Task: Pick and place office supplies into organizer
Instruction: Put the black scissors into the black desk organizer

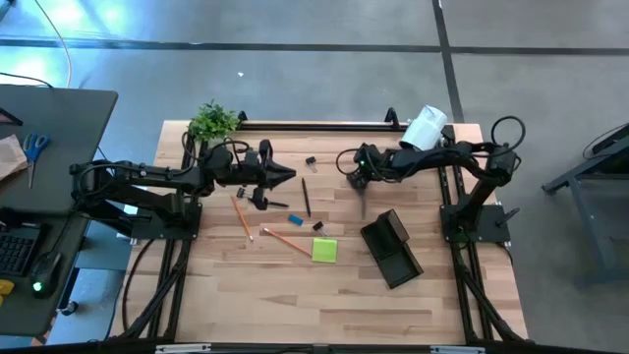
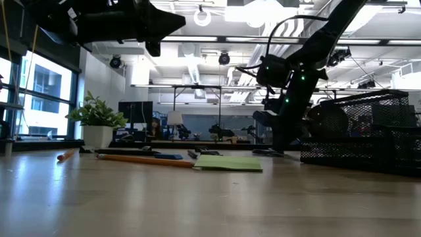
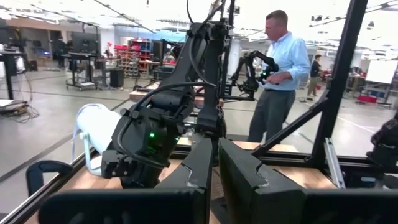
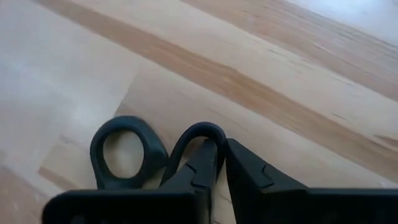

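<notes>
Both grippers sit over your table [image 1: 295, 295]. Your right gripper [image 4: 221, 163] is clenched on the scissors [image 4: 134, 152] handle loop; your left gripper [image 3: 214, 171] hovers pinched together, holding nothing.

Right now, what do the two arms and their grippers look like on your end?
Both arms are matte black, built of jointed segments with looped black cables along them. The left gripper tapers to a dark point; its fingers are flat, angular black blades. The right gripper has the same angular black fingers, and that arm's wrist housing is rounded with a small green light.
</notes>
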